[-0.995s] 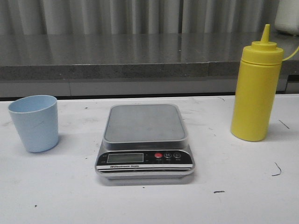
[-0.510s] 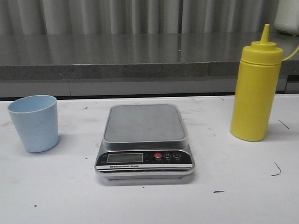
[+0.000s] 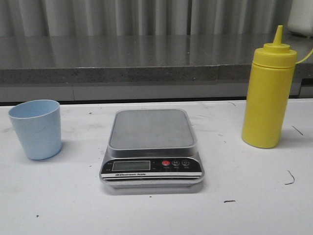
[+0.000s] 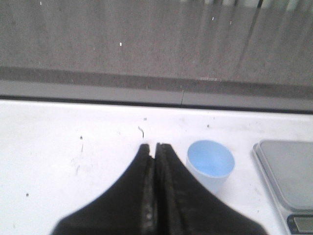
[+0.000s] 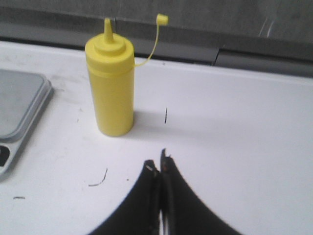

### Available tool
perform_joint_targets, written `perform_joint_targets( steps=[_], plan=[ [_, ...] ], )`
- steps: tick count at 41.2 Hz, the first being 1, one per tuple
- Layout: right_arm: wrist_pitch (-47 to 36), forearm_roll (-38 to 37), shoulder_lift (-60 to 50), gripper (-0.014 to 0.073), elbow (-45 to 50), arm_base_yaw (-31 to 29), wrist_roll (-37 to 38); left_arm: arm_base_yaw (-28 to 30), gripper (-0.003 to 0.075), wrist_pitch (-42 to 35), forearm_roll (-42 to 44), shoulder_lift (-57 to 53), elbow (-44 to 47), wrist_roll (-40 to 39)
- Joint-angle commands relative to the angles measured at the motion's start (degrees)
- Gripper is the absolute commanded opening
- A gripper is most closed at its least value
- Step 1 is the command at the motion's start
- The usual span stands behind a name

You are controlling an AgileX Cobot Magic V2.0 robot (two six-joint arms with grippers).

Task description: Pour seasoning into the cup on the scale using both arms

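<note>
Scale between cup and seasoning on the white table; both grippers pressed closed and empty.

The scale [image 3: 151, 147] sat mid-table [image 3: 254, 205], platform bare, black panel and red button facing the camera. The cup [image 3: 35, 129] stood upright well to its left, not on the platform. The seasoning [image 3: 269, 90] stood upright well to its right, nozzle uncapped, cap dangling on its strap in the right wrist view. Left gripper [image 4: 154, 147] hovered near the cup, fingers together, holding nothing. Right gripper [image 5: 159, 166] hung short of the bottle, fingers likewise together, not touching it.
</note>
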Motion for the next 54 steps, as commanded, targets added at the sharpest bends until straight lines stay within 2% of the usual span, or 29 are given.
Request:
perform_joint_targets(
  steps=[1,15,18,21,25,28,30,32,35,37,44,54],
  plan=[
    [-3.21,-0.31,3.5,-0.0122,-1.79,-0.1,-0.24,-0.03,-0.002,-2.12,-0.06,3.23,-1.69,-0.28],
    [-3.59,-0.31,10.53,-0.0118,-1.79,-0.1,-0.24,-0.03,-0.002,-1.59,-0.95,8.21,-1.69,-0.28],
    [-4.23,-0.31,10.9,-0.0071,-1.79,-0.1,-0.24,-0.03,-0.002,-1.58,-0.95,8.77,-1.69,-0.28],
    [-4.43,-0.31,10.91,0.0041,-1.79,-0.1,-0.24,-0.03,-0.0017,-1.58,-0.95,9.44,-1.69,-0.28],
    [-4.37,-0.31,10.91,0.0274,-1.79,-0.1,-0.24,-0.03,0.0039,-1.95,-0.37,10.17,-1.69,-0.28],
    [-4.37,-0.31,10.91,0.0447,-1.79,-0.1,-0.24,-0.03,0.0162,-2.19,-0.37,10.7,-1.69,-0.28],
    [-4.37,-0.31,10.91,0.0519,-1.79,-0.1,-0.24,-0.03,0.0266,-2.04,-0.37,11.03,-1.8,-0.28],
    [-4.42,-0.31,10.91,0.0554,-1.79,-0.1,-0.24,-0.03,0.0353,-1.56,-0.37,11.43,-2.01,-0.28],
    [-4.37,-0.31,10.91,0.0564,-1.79,-0.1,-0.24,-0.25,0.0474,-1.35,-0.37,12.37,-2.04,-0.05],
    [-4.37,-0.31,10.91,0.0559,-1.79,-0.1,-0.24,-0.48,0.0501,-1.35,-0.37,13.13,-2.04,0.73],
    [-4.37,-0.31,10.91,0.0559,-1.79,-0.1,-0.24,-2.36,0.0501,-0.5,-2.52,17.72,-3.74,1.68],
    [-4.33,-0.31,10.91,0.0559,-1.79,-0.1,-0.24,-8.37,0.0501,1.33,-2.79,28.37,-10.47,3.29]
  ],
)
